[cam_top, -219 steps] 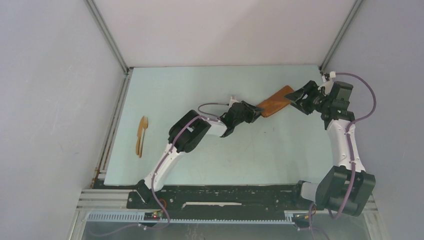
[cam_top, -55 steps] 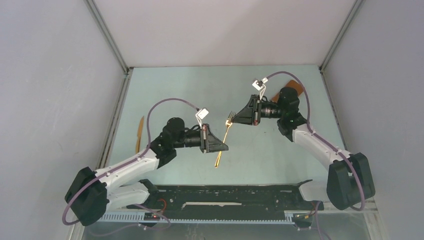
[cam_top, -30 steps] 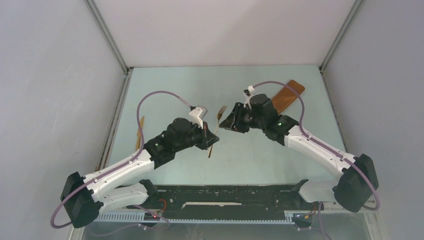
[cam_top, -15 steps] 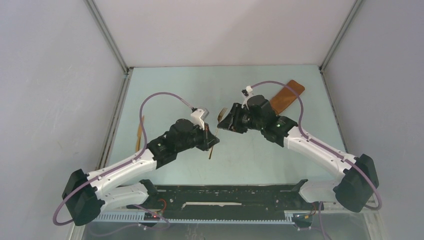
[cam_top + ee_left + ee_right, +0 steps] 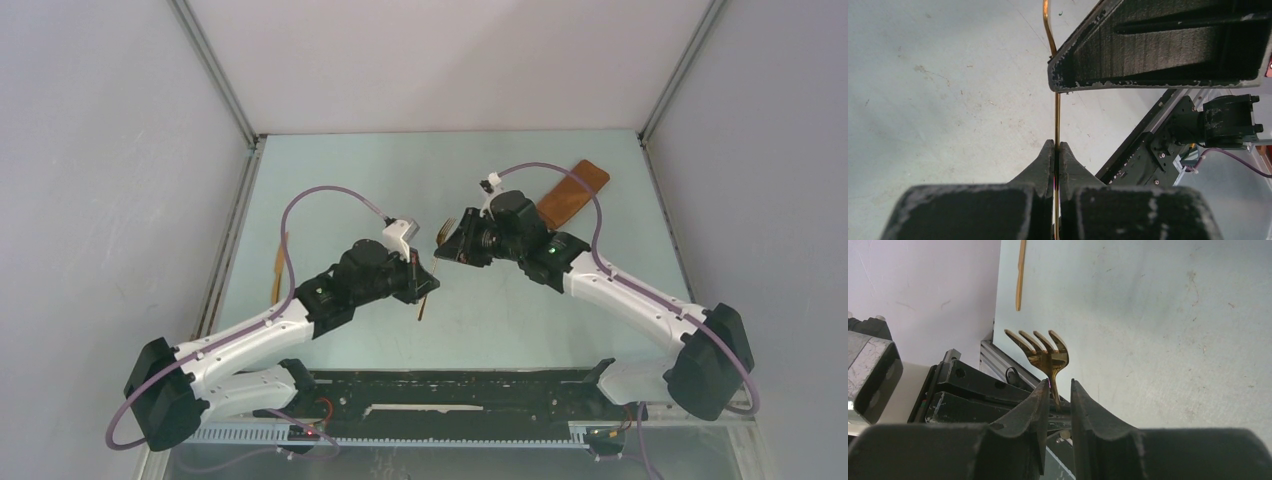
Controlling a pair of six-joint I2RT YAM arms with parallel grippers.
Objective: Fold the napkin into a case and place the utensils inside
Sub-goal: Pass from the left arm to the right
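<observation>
Seen from above, the fork's [image 5: 421, 306] middle is hidden under the left gripper [image 5: 427, 287] and right gripper [image 5: 445, 250]. The case's [image 5: 562, 198] near end sits behind the right arm. The utensil [image 5: 277, 282] by the wall is a knife. In the left wrist view, the tines are hidden.

A pale mint-green table top [image 5: 330, 190], marked with faint scuffs and specks, was spread beneath the left gripper [image 5: 428, 287] and the right gripper [image 5: 443, 252]. Plain white walls [image 5: 450, 60] were set beyond and to either side of them. Silver metal rails [image 5: 214, 70] were fixed along the wall corners. A black mounting bar [image 5: 500, 390] was laid on the near side of both.
</observation>
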